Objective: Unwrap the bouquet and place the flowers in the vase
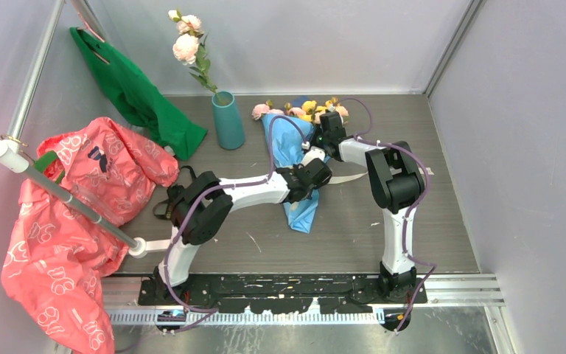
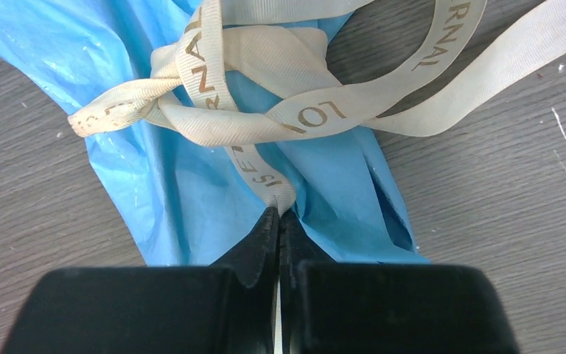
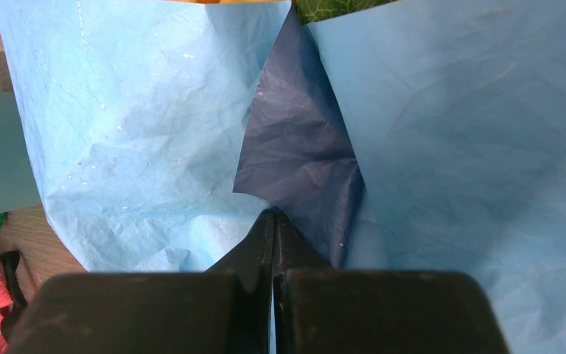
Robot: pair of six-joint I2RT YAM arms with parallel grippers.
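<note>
Left gripper [image 2: 278, 215] tight on ribbon [image 2: 265, 122] (right gripper [image 3: 273, 217] on blue paper [image 3: 140, 147])

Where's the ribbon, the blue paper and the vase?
ribbon [image 2: 191, 125], left wrist view, on its knot.
blue paper [image 3: 140, 133], right wrist view, on the pale left sheet.
vase [image 1: 228, 122], top view, on its side wall.

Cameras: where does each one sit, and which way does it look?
Top external: above and behind, looking down at the table, vase and bouquet; left arm and right arm show.
Left wrist: on the left arm, looking down at the ribbon; left end effector shut on it.
Right wrist: on the right arm, facing the blue paper; right end effector shut on it.
Shared: both wrist views see blue paper.
</note>
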